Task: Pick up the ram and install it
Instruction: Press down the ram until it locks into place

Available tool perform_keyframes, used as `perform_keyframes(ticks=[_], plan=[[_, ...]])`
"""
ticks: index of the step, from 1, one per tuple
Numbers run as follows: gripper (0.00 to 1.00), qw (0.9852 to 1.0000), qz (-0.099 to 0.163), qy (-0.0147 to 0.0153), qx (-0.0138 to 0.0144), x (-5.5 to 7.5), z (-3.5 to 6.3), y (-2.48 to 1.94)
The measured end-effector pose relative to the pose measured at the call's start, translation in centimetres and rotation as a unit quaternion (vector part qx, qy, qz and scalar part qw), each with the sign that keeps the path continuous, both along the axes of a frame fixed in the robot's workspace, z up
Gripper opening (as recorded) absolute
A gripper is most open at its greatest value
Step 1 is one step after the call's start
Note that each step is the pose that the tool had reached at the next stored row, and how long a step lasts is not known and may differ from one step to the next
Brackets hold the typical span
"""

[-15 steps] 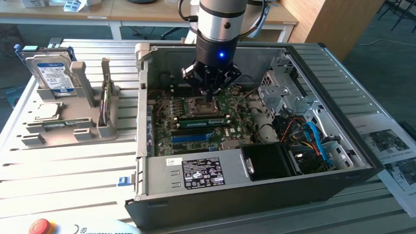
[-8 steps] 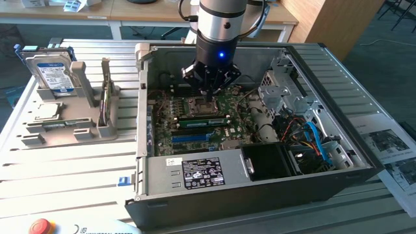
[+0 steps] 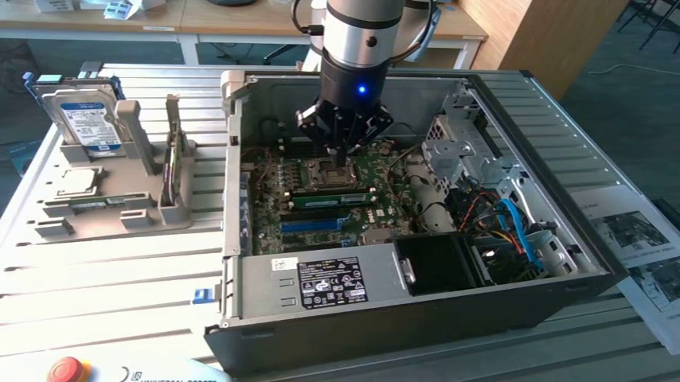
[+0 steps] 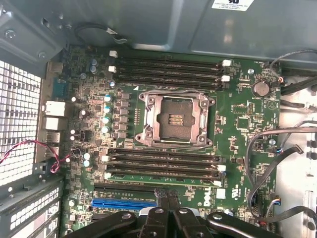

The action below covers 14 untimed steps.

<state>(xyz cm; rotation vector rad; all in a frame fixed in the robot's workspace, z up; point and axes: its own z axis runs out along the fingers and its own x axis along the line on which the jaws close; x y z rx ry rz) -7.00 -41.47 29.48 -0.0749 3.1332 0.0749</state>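
Hovering inside the open computer case [image 3: 552, 263], the end effector [image 3: 340, 165] has its fingers pinched together over the ram [image 3: 331, 196], which lies in a motherboard [image 4: 237, 124] slot. Seating looks in hand; I'd judge pressing it home needs even downward force.

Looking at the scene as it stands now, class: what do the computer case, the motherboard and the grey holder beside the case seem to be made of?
Computer case: probably painted sheet metal, dark outside, with bare grey folded and perforated panels inside.
Motherboard: a glossy green circuit board, likely fibreglass laminate, studded with solder points, black slots and a metal socket frame.
Grey holder: apparently matt moulded or printed plastic, uniformly grey with blocky ribs.
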Motion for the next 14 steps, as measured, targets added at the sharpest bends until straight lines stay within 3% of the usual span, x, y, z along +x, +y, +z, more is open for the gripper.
perform_keyframes(ticks=[14], plan=[[0.10,1.0000,0.000,0.0030,0.0001,0.01,-0.03,0.04]])
